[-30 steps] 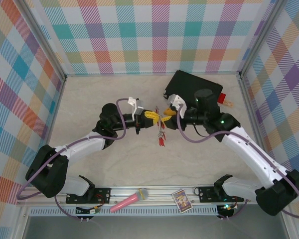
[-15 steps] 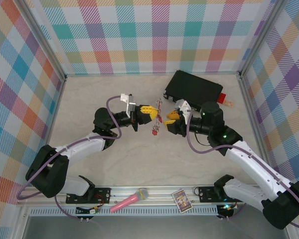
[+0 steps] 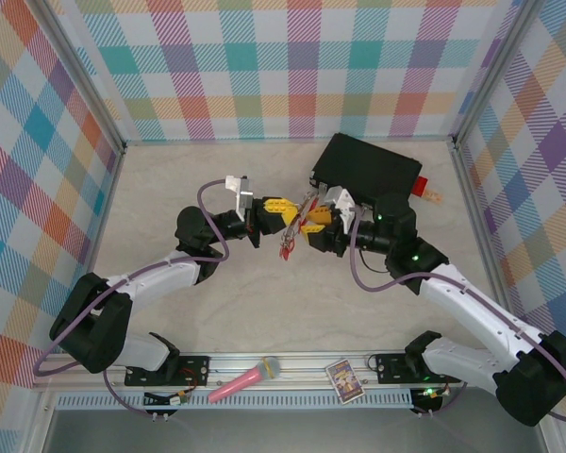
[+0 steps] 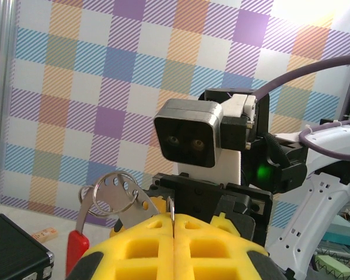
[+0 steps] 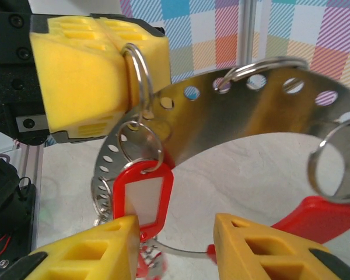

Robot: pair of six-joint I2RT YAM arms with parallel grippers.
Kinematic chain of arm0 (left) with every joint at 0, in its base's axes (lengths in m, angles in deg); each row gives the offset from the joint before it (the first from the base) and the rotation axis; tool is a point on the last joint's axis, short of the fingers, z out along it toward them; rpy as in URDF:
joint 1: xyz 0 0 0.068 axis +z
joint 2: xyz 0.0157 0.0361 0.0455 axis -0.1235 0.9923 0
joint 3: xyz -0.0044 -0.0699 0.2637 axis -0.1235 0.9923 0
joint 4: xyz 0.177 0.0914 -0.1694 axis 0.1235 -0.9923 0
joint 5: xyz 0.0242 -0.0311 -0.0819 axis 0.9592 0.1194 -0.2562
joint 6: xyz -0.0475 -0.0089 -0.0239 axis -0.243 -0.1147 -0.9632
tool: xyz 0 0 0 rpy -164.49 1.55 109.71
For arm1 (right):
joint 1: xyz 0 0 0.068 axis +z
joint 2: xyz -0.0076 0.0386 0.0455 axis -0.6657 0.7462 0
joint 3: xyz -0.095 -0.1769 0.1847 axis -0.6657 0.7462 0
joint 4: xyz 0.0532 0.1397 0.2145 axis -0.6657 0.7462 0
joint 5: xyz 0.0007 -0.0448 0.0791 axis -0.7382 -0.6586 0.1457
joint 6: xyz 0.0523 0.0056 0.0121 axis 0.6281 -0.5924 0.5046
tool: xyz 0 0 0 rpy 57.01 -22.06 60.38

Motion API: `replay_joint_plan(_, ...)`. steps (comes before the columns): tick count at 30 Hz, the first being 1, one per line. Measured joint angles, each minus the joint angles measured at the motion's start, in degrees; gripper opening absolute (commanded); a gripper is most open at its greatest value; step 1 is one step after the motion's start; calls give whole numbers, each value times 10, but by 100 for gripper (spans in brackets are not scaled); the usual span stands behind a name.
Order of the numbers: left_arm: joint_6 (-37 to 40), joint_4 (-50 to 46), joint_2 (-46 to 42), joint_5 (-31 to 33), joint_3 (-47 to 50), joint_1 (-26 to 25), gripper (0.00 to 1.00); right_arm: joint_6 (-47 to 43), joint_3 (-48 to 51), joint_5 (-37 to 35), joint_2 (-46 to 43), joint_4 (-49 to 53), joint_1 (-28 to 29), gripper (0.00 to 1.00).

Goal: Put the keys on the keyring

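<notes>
Keyring (image 5: pixel 254 125), a curved metal band punched with holes, hangs in the air where the two tools meet, just off the near left corner of the black case (image 3: pixel 363 170). The left tool (image 4: pixel 174 226) is closed. Its yellow pads (image 5: pixel 84 76) are pressed together on a split ring (image 5: pixel 138 73) that lies against the band's edge. The right tool (image 5: pixel 175 248) faces it with its jaws parted and nothing clamped between them.

One red key tag (image 5: pixel 143 201) with a pale label window hangs just below the split ring. Its lower end sits at the inner edge of one of the right tool's fingers (image 5: pixel 87 254), and it cannot be told whether the two touch. A second red tag (image 5: pixel 321 217) hangs further along the band, on the far side of the right tool's gap.

In the top view, the bunch of red tags dangles beneath the meeting tools, on the side of the case nearer the arm bases, over the pale table (image 3: pixel 170 189). A red block (image 3: pixel 419 186) with a beige bit sits just beside the case's right end. A pink microphone (image 3: pixel 245 377) and a small card (image 3: pixel 342 379) lie on the rail at the table's near edge, well apart from the case.
</notes>
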Motion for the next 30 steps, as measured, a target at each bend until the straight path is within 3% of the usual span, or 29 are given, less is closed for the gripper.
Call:
replay_joint_plan(12,-5,0,12,5,0,0,0,2,37,-46,-53,-19,15,41)
replay_joint_plan(21,-5,0,12,11,0,0,0,0,36,-77,-46,-19,50,42)
replay_joint_plan(30,-5,0,12,14,0,-1,0,-3,21,-128,-18,-21,64,33)
